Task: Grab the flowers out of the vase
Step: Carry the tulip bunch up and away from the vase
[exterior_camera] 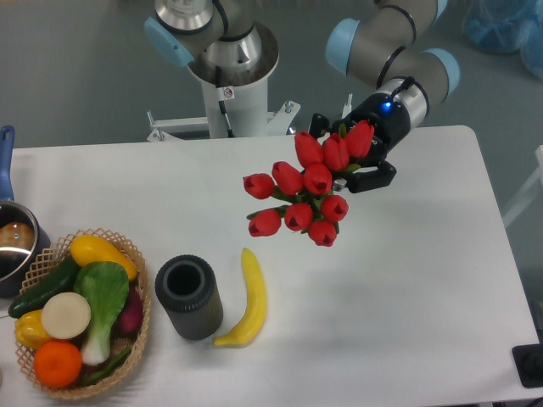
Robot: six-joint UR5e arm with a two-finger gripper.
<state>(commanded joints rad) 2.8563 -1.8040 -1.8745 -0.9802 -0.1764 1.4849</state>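
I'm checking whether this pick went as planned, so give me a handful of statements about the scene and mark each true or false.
1. The flowers are out of the vase. True.
2. The gripper is open and holds nothing. False: it is shut on the flowers, which hang above the table.
3. A banana lies on the table just to the right of the vase in the picture. True.
4. The vase has tipped onto its side. False: it stands upright with its round mouth facing up.
5. The wicker basket is bare. False: it holds vegetables.
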